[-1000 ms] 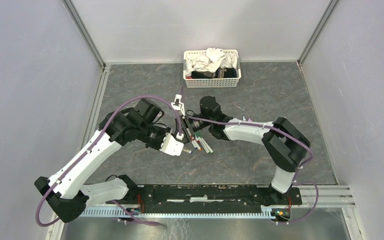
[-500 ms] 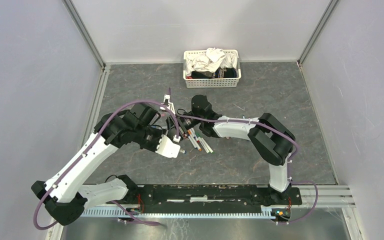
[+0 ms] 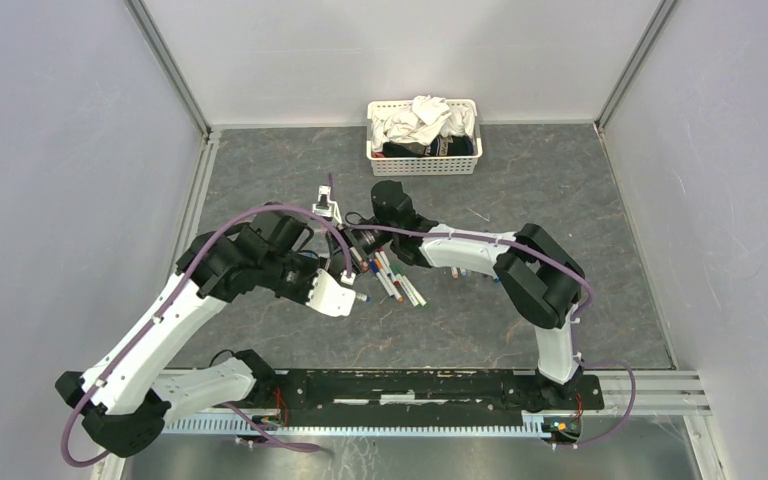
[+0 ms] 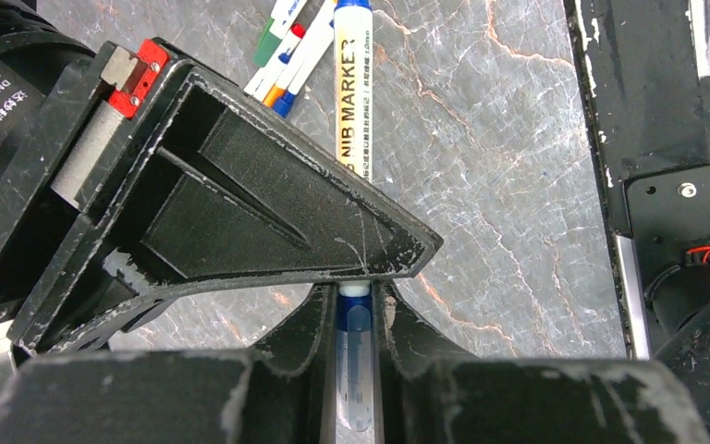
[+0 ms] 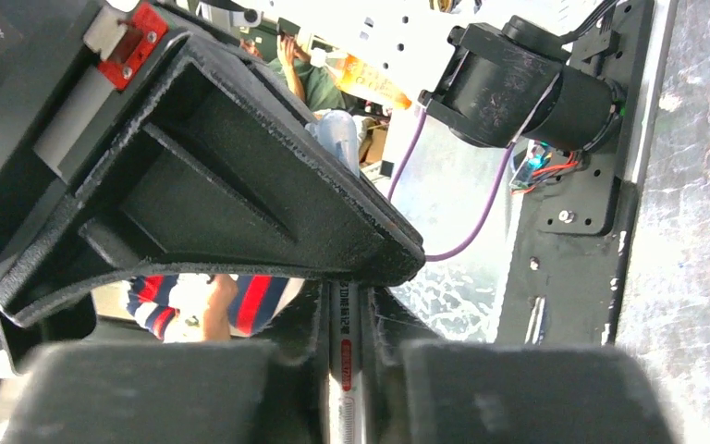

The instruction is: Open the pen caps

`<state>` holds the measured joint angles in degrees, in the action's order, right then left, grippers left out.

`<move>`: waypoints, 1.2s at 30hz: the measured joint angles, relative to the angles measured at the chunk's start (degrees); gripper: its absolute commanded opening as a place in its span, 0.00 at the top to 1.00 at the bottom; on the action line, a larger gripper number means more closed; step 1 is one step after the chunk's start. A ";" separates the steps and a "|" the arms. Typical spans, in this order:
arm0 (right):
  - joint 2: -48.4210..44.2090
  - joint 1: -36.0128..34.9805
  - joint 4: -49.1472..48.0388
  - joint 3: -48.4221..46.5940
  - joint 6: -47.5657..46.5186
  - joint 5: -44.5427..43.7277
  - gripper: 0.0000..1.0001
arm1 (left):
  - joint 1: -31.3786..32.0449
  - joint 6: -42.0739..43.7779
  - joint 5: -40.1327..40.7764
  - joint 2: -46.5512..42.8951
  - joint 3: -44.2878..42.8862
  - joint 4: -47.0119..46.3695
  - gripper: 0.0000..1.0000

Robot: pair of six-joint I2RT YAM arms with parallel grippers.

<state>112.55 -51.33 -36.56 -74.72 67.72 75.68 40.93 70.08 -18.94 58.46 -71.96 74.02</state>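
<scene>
In the left wrist view my left gripper (image 4: 356,305) is shut on a translucent blue pen cap (image 4: 356,361). That pen's white barrel (image 4: 352,102), printed "NIB MARKER", sticks out beyond the fingers above the table. My right gripper (image 5: 343,305) is shut on a slim white pen barrel (image 5: 343,370) with a red label. I cannot tell whether it is the same pen. In the top view the left gripper (image 3: 323,284) and the right gripper (image 3: 363,243) meet close together, just left of several pens (image 3: 395,278) lying on the grey table.
A white basket (image 3: 423,135) of cloths stands at the back of the table. More pens (image 4: 291,46) lie past the held one in the left wrist view. The black base rail (image 3: 410,385) runs along the near edge. Grey walls close in both sides.
Both grippers have moved together to the left, staying close to each other. The right arm has stretched further across towards the left arm.
</scene>
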 measured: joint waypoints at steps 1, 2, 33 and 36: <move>0.04 0.00 0.55 -0.28 0.00 -0.07 0.72 | 0.07 0.00 0.24 0.07 0.00 0.00 0.98; 0.13 0.00 1.14 -0.55 0.17 -0.17 0.71 | 0.20 0.02 0.70 0.11 0.00 -0.07 0.98; -46.90 10.23 34.32 40.04 -31.36 -32.65 1.00 | -21.53 32.72 -0.90 12.11 -7.72 -4.79 0.98; -43.23 9.88 41.44 40.81 -33.11 -30.67 1.00 | -19.98 36.20 4.15 8.28 -6.82 -5.20 0.98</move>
<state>69.32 -41.45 4.89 -33.91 34.61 45.01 20.95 106.28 -14.79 66.74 -78.78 68.82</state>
